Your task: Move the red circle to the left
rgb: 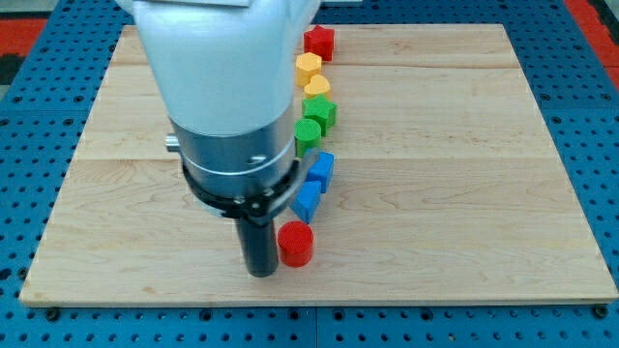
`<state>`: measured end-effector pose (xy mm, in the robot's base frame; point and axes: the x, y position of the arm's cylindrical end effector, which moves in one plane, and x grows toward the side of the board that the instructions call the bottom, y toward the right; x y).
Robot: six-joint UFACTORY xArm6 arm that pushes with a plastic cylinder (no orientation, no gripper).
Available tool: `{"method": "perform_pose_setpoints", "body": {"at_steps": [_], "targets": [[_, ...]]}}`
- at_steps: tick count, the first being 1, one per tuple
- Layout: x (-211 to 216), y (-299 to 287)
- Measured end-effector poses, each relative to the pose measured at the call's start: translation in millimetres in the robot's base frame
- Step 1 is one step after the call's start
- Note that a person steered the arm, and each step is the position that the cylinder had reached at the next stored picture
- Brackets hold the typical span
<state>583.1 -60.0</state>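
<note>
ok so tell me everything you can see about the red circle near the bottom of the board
The red circle is a short, upright cylinder, evenly red with a slightly lighter flat top, plastic-looking. It stands on the wooden board near the view's bottom edge, at the lower end of the line of blocks, just below the lower blue block. My tip sits right against its left side, apparently touching. The rod hides part of that left edge.

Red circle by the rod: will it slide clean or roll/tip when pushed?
The red circle stands on its flat end, short and squat, so it probably slides without tipping. My tip sits at its left, apparently touching. The curved side may slip off an off-centre push. The wooden board looks smooth.
</note>
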Motion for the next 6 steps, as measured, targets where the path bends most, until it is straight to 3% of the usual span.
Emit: {"method": "perform_pose_setpoints", "body": {"at_steps": [1,3,4,6], "targets": [[-11.2,15.8],[25.3,88.5],[-4.1,125.6],[-22.7,-45.4]]}}
